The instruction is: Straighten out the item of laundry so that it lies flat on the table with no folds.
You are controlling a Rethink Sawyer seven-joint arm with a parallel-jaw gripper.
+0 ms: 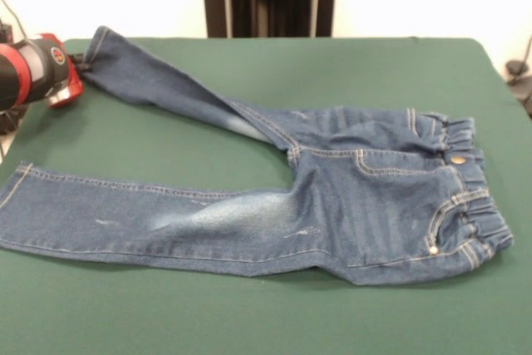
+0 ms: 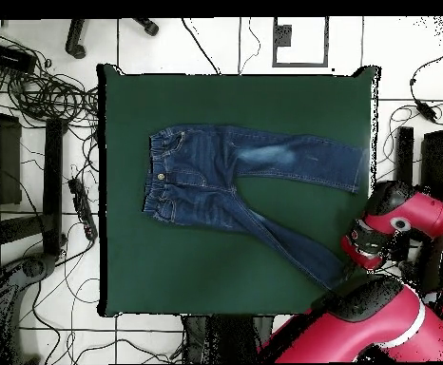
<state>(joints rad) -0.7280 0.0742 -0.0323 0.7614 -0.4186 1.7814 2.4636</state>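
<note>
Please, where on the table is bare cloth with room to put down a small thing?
The table is bare along the edge past the waistband of the jeans, in the wedge between the two legs, and in the strip between the far leg and the edge opposite the robot. It is crowded at the near leg's cuff, where the arm is.

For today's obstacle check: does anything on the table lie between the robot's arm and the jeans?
Nothing visible does. The arm's end is right at the cuff of the jeans, and the green table carries only the jeans.
</note>
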